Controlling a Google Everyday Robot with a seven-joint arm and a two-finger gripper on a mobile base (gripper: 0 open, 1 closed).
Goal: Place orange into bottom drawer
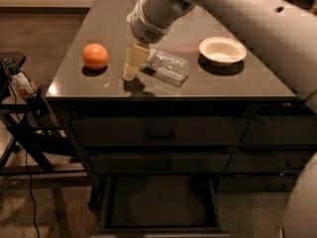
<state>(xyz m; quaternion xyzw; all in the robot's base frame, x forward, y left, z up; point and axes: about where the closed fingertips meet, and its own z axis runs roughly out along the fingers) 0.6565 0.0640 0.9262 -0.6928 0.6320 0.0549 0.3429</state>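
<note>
The orange (95,56) sits on the left part of the dark countertop (198,86). My gripper (131,69) hangs from the big white arm just above the countertop. It is a short way to the right of the orange and apart from it, and holds nothing. The bottom drawer (159,202) of the wider stack is pulled open below, and its dark tray inside holds nothing.
A clear plastic bottle (168,65) lies on its side just right of the gripper. A white bowl (222,50) stands at the right. Two shut handled drawers (158,132) are above the open one. A black stand with cables (20,108) is at the left.
</note>
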